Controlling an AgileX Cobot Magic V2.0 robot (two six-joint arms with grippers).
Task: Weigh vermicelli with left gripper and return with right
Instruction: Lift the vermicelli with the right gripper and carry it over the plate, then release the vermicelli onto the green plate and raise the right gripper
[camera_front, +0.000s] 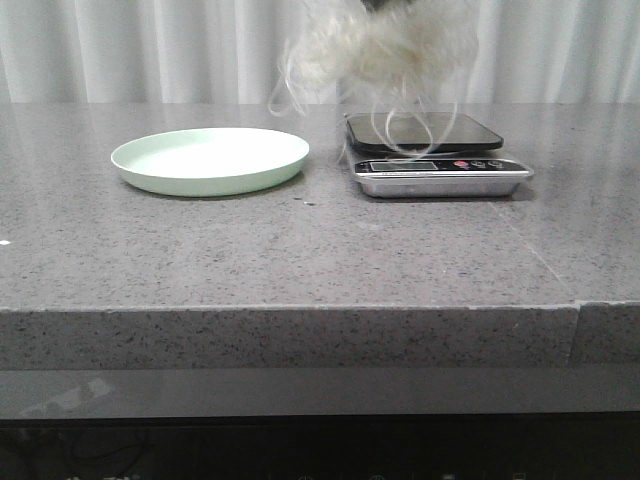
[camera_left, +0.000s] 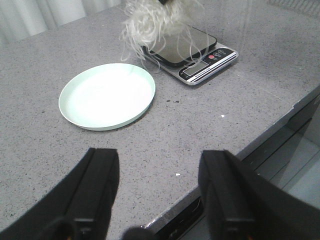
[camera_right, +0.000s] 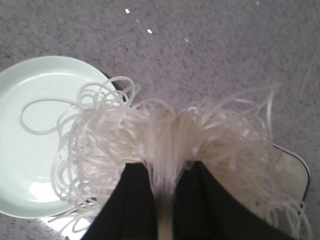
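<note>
Mid-air over the scale: we see the vermicelli (camera_front: 385, 50) hanging as a fluffy white tangle above the dark platform of the kitchen scale (camera_front: 432, 150), with a few loose strands trailing down toward the platform; whether any strand touches it we can't tell. In the right wrist view the right gripper (camera_right: 162, 200) has its jaws closed narrow on the bundle, the noodle mass (camera_right: 165, 145) pinched btwn the two black fingers (camera_right: 125, 200) and fanning out to both sides beyond the tips, w/ long loops spilling over the plate's edge in that view. In the front view the gripper itself is nearly cut off at the frame's top, only a dark scrap showing above the tangle. Our left gripper (camera_left: 160, 195) hangs well above the grey speckled tabletop (camera_front: 300, 250), jaws spread wide and holding nothing, well apart from the noodles. The pale green plate (camera_front: 210, 160) sits bare on the tabletop just beside the scale, on the robot's left of it. From the left wrist cam the tangle (camera_left: 150, 22) hides the scale's far corner, while the display strip and red button at the scale's near edge (camera_left: 210, 62) stay visible.
</note>
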